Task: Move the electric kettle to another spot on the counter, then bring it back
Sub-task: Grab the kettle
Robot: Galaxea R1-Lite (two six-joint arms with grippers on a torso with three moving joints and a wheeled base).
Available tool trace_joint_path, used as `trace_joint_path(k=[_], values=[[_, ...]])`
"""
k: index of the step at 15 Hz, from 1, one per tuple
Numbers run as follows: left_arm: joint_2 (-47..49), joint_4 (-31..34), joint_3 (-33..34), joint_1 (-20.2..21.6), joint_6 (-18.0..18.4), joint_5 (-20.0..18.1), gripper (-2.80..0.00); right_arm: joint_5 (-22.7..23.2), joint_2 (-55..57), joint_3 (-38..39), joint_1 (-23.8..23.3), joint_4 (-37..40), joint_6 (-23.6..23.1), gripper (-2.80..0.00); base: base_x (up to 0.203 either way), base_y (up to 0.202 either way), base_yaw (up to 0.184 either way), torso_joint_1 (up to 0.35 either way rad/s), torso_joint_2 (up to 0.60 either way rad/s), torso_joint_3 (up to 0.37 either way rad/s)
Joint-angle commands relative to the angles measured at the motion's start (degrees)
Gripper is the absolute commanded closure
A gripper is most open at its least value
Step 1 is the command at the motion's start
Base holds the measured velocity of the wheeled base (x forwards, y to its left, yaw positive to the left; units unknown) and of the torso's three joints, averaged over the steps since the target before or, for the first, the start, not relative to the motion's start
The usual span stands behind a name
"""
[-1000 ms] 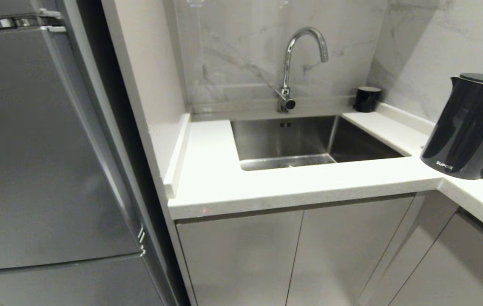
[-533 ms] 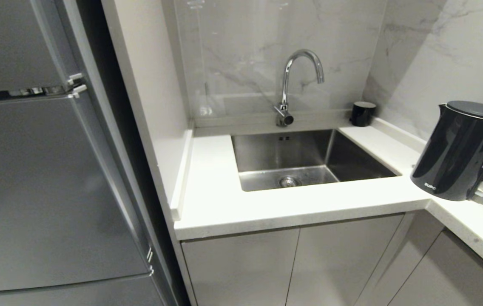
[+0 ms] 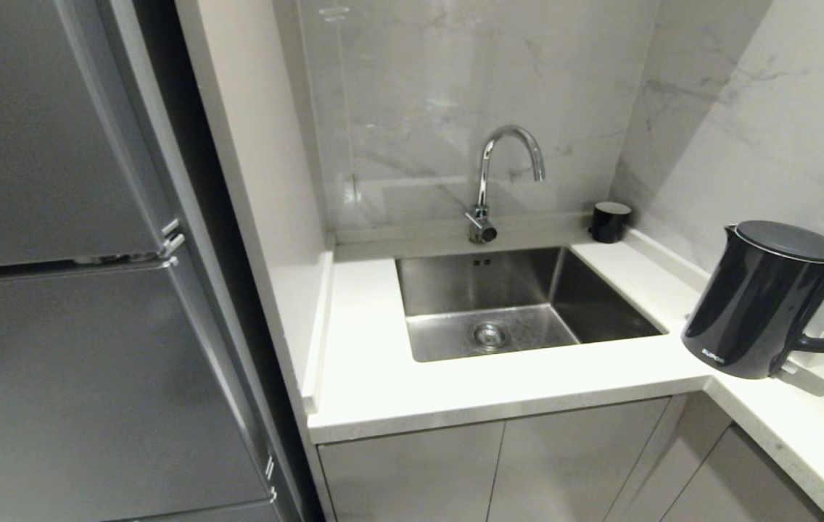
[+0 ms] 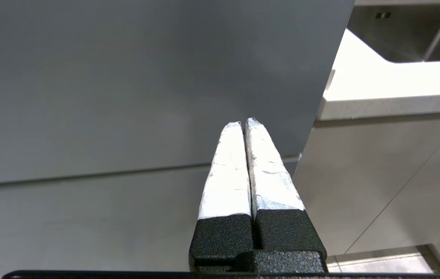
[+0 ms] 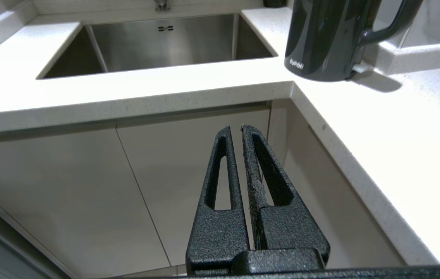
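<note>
Refrigerator [image 3: 56, 290] at left, apart from task. Counter [image 3: 383, 377] white, L-shaped, steel sink [image 3: 499, 312] set in it. Electric kettle [image 3: 760, 304] upright at counter's inner corner, right of sink, handle facing right, nothing touching it. Small black cup [image 3: 609, 221] at back corner.

Step in hand: approach, no reach begun.

Left gripper [image 4: 243, 126] fingers pressed together, empty, before fridge door. Right gripper [image 5: 236, 130] fingers nearly together, empty, low before cabinet door [image 5: 189, 170], below kettle.

Next, likely: raise right arm, spread fingers, take loop handle.

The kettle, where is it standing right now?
In the head view the kettle stands on the counter at the right, by the inner corner, right of the sink.
</note>
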Motion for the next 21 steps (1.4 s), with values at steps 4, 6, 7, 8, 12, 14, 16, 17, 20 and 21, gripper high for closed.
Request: trace_joint_path(k=[4, 6, 7, 8, 12, 14, 16, 17, 20, 21], values=[[0.0, 0.1, 0.0, 0.1, 0.0, 0.0, 0.0, 0.0, 0.0, 0.0, 0.0, 0.0, 0.0, 0.0, 0.0, 0.0, 0.0, 0.174, -0.43, -0.265], [0.0, 0.1, 0.0, 0.1, 0.0, 0.0, 0.0, 0.0, 0.0, 0.0, 0.0, 0.0, 0.0, 0.0, 0.0, 0.0, 0.0, 0.15, -0.37, -0.228], [0.0, 0.1, 0.0, 0.0, 0.0, 0.0, 0.0, 0.0, 0.0, 0.0, 0.0, 0.0, 0.0, 0.0, 0.0, 0.0, 0.0, 0.136, -0.35, -0.217], [0.0, 0.1, 0.0, 0.0, 0.0, 0.0, 0.0, 0.0, 0.0, 0.0, 0.0, 0.0, 0.0, 0.0, 0.0, 0.0, 0.0, 0.153, -0.36, -0.218], [0.0, 0.1, 0.0, 0.0, 0.0, 0.0, 0.0, 0.0, 0.0, 0.0, 0.0, 0.0, 0.0, 0.0, 0.0, 0.0, 0.0, 0.142, -0.34, -0.204], [0.0, 0.1, 0.0, 0.0, 0.0, 0.0, 0.0, 0.0, 0.0, 0.0, 0.0, 0.0, 0.0, 0.0, 0.0, 0.0, 0.0, 0.12, -0.3, -0.158], [0.0, 0.1, 0.0, 0.0, 0.0, 0.0, 0.0, 0.0, 0.0, 0.0, 0.0, 0.0, 0.0, 0.0, 0.0, 0.0, 0.0, 0.0, 0.0, 0.0], [0.0, 0.1, 0.0, 0.0, 0.0, 0.0, 0.0, 0.0, 0.0, 0.0, 0.0, 0.0, 0.0, 0.0, 0.0, 0.0, 0.0, 0.0, 0.0, 0.0], [0.0, 0.1, 0.0, 0.0, 0.0, 0.0, 0.0, 0.0, 0.0, 0.0, 0.0, 0.0, 0.0, 0.0, 0.0, 0.0, 0.0, 0.0, 0.0, 0.0], [0.0, 0.1, 0.0, 0.0, 0.0, 0.0, 0.0, 0.0, 0.0, 0.0, 0.0, 0.0, 0.0, 0.0, 0.0, 0.0, 0.0, 0.0, 0.0, 0.0]])
